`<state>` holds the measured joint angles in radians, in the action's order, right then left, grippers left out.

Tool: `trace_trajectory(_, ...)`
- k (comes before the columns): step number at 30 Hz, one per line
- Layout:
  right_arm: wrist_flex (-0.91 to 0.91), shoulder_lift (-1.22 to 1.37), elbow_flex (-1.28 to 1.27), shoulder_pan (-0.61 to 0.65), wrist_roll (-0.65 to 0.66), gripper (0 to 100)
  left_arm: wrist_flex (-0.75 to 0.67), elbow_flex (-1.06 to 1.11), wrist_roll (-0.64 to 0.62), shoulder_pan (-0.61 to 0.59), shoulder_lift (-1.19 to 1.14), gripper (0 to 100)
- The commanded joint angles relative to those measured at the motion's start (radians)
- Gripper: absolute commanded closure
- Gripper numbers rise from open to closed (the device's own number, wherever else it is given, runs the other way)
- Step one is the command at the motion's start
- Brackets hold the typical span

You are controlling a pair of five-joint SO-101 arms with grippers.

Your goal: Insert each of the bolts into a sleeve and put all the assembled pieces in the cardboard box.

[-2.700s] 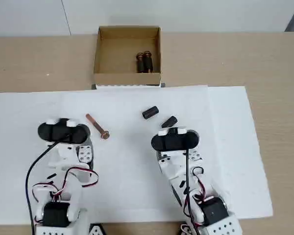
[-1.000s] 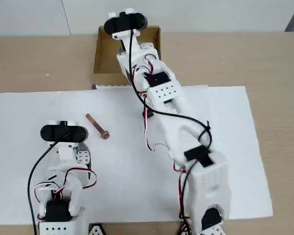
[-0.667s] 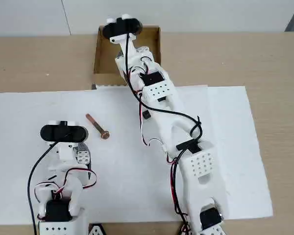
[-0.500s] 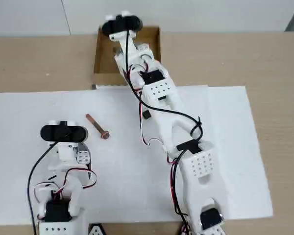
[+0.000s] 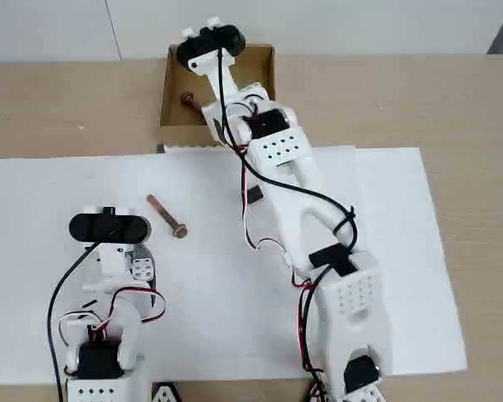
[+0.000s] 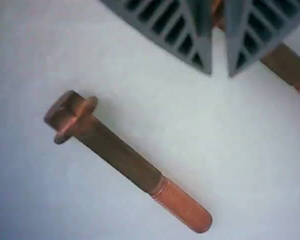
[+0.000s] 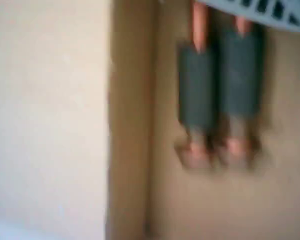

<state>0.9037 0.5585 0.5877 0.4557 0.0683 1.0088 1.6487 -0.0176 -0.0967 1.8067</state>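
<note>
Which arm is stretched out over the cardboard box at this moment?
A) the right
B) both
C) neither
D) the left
A: the right arm lies across the paper to the cardboard box, and its wrist view shows two sleeved bolts inside.

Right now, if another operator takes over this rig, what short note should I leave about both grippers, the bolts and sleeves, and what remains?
Left gripper: above the white paper, grip unclear. A loose bolt lies beside it; a second bolt runs behind it.
Right gripper: over the cardboard box, grip unclear. A bolt head shows near it inside the box; held or dropped, I cannot tell.
Done: two assembled pieces lie side by side in the box.
Left to do: the loose bolt needs a sleeve; one sleeve shows beside the right arm. Then box it.
</note>
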Motion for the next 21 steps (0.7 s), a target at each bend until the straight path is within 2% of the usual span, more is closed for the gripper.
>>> trace_trajectory(1,0.099,-0.128,0.054,0.004,-0.058,97.0,0.005,-0.007,-0.002,0.0,0.011,99)
trace_trajectory(14,0.576,-0.294,0.054,-0.021,-0.281,96.9,0.005,-0.007,-0.002,0.0,0.011,99)
trace_trajectory(21,0.745,-0.294,0.054,-0.03,-0.446,96.8,0.005,-0.007,-0.002,0.0,0.011,99)
